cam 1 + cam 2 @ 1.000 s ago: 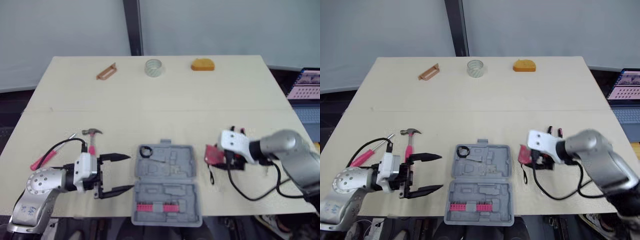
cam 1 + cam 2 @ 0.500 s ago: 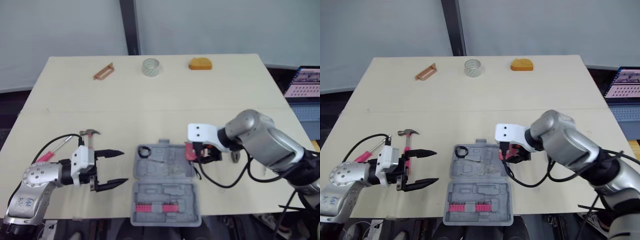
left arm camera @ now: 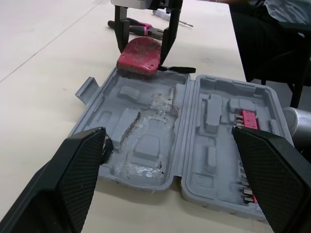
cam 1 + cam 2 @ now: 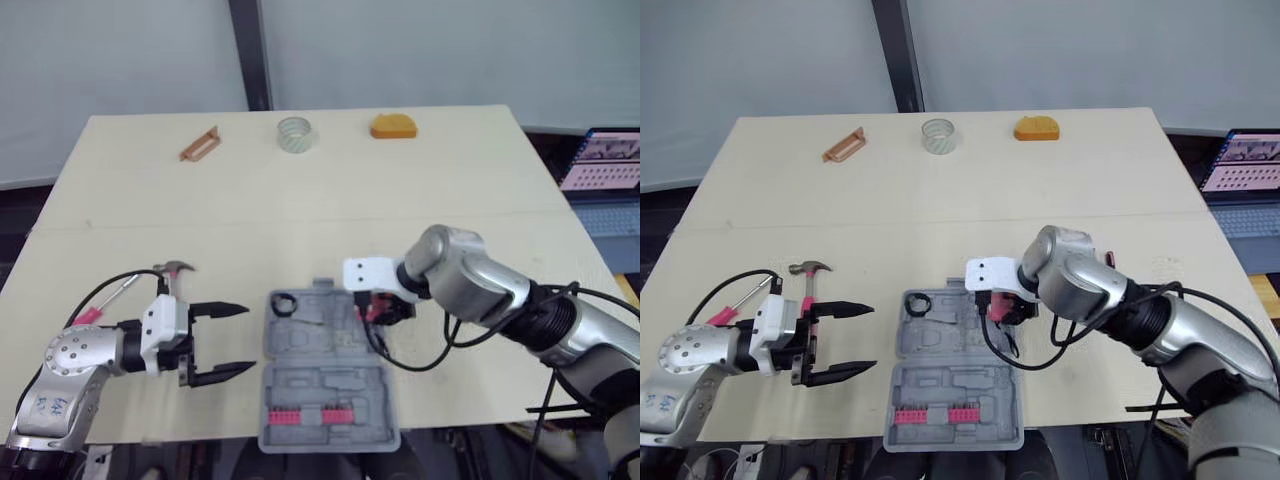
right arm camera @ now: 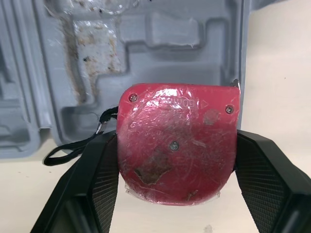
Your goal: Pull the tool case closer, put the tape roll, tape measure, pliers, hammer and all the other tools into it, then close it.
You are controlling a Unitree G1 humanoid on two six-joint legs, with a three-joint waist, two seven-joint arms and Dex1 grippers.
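The right hand point(image 3: 145, 48) grips the red tape measure point(image 5: 177, 141) over the far right corner of the open case point(image 4: 330, 385); it is not yet seated. The left hand point(image 4: 225, 340) is spread and empty, just beside the case.

Hammer point(image 4: 172, 275), screwdriver point(image 4: 100, 305) and tape roll point(image 4: 295, 133) remain outside.

The case reaches the front edge of the surface point(image 4: 300, 220); open room lies behind it.

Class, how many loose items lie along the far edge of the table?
3: a brown tool on the left, a tape roll in the middle, an orange object on the right. Nothing covers that edge.
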